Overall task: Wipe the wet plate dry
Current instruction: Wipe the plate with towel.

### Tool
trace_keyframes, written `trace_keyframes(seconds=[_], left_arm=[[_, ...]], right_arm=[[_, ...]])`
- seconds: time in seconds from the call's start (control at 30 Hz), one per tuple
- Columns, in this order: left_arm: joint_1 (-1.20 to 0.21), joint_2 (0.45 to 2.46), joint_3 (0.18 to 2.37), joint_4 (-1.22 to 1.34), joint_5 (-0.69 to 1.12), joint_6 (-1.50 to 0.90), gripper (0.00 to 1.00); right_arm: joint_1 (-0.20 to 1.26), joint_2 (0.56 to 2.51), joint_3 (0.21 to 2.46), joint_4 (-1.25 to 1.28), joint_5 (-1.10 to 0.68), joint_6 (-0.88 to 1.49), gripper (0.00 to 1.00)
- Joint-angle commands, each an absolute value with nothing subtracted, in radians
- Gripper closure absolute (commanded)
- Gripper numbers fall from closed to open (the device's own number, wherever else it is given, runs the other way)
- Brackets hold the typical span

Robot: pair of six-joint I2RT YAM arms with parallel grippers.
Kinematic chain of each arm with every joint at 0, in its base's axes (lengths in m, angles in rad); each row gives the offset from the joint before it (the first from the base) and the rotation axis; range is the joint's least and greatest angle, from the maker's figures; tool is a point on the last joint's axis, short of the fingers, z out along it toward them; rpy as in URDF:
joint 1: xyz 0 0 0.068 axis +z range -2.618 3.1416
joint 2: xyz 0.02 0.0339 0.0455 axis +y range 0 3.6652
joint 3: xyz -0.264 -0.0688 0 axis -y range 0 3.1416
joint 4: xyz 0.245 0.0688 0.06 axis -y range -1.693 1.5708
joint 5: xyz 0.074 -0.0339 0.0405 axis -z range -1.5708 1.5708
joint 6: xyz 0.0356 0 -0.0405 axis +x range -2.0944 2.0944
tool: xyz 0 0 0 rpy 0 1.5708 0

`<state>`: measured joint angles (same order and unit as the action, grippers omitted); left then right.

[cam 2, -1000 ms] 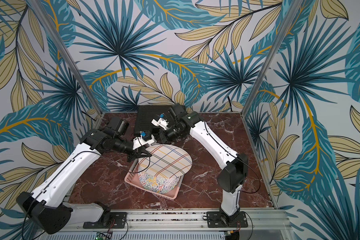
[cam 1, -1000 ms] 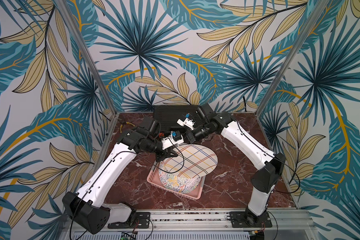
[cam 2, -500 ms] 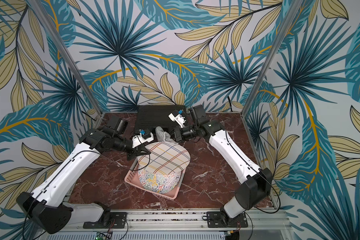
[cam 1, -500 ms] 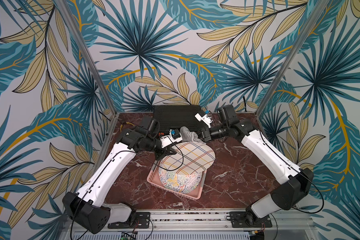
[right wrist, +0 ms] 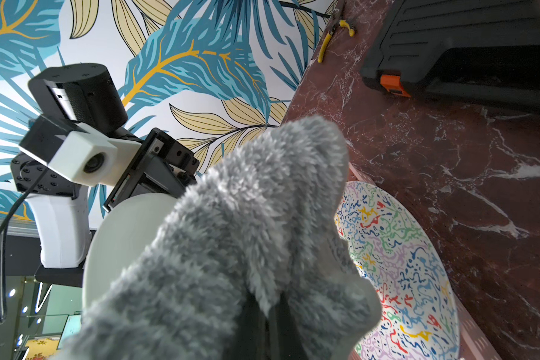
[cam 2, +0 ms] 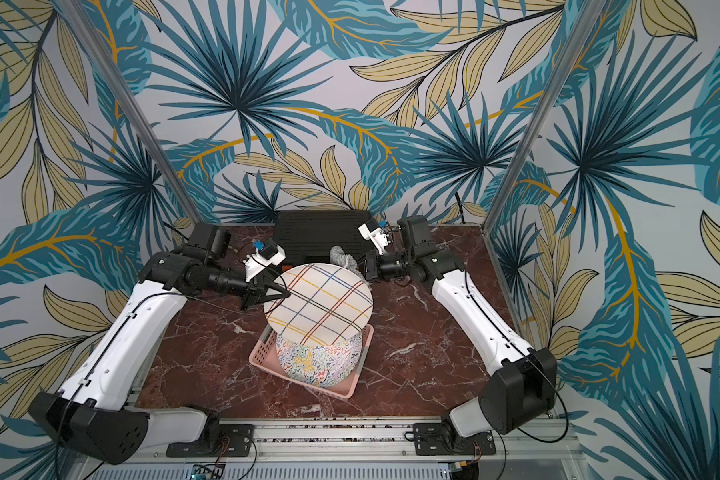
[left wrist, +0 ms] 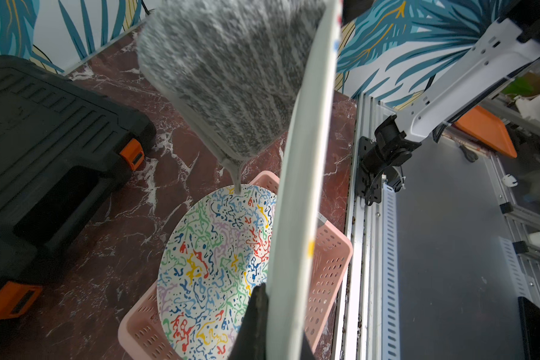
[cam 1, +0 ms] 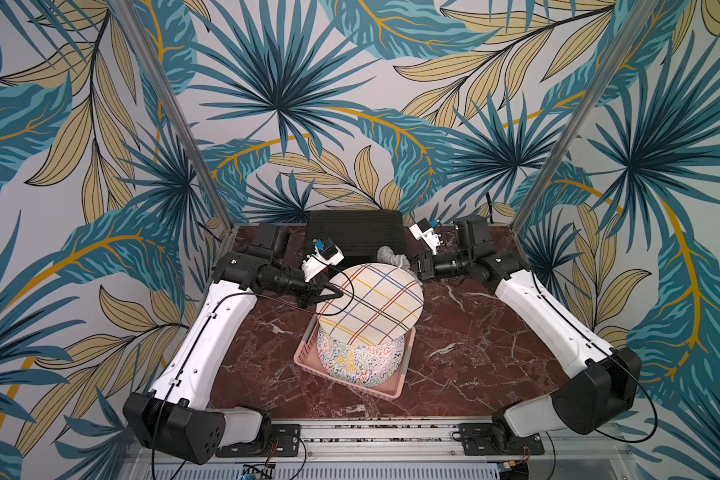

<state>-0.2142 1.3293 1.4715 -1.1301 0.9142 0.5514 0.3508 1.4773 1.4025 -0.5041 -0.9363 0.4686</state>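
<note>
The wet plate (cam 1: 371, 303) (cam 2: 319, 303), cream with coloured checks, hangs tilted above the basket. My left gripper (cam 1: 337, 294) (cam 2: 285, 294) (left wrist: 273, 299) is shut on its left rim; the plate (left wrist: 300, 202) shows edge-on in the left wrist view. My right gripper (cam 1: 414, 270) (cam 2: 362, 268) (right wrist: 268, 311) is shut on a grey fluffy cloth (cam 1: 391, 259) (cam 2: 341, 257) (right wrist: 231, 233). The cloth (left wrist: 228, 71) sits at the plate's far rim, on the side of its plain back face (right wrist: 122, 237). I cannot tell whether it touches.
Below the held plate, a second plate with coloured squiggles (cam 1: 358, 361) (left wrist: 212, 265) leans in a pink perforated basket (cam 1: 304, 353) (cam 2: 260, 353). A black case with orange latches (cam 1: 354, 232) (left wrist: 44, 124) stands at the back wall. Metal posts flank the marble table.
The right arm has swung out to the right, carrying the cloth from about the middle of the plate's far rim toward its right side. The left gripper keeps the plate almost in place.
</note>
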Motion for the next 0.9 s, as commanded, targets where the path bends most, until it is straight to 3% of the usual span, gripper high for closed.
trace_keyframes(seconds=[0.0, 0.3, 0.53, 0.87], left_arm=[[-0.148, 1.312, 1.497, -0.909, 1.008, 0.4, 1.0], [-0.046, 1.32, 1.405, -0.673, 1.115, 0.168, 1.0], [-0.024, 1.324, 1.318, -0.48, 1.086, -0.061, 1.0], [-0.023, 1.36, 1.284, -0.401, 1.084, -0.256, 1.0]], right_arm=[[0.365, 1.449, 1.358, -0.507, -0.995, 0.483, 1.0], [0.333, 1.434, 1.316, -0.475, -0.999, 0.499, 1.0], [0.332, 1.417, 1.275, -0.395, -0.974, 0.541, 1.0], [0.334, 1.375, 1.155, -0.161, -0.938, 0.674, 1.0]])
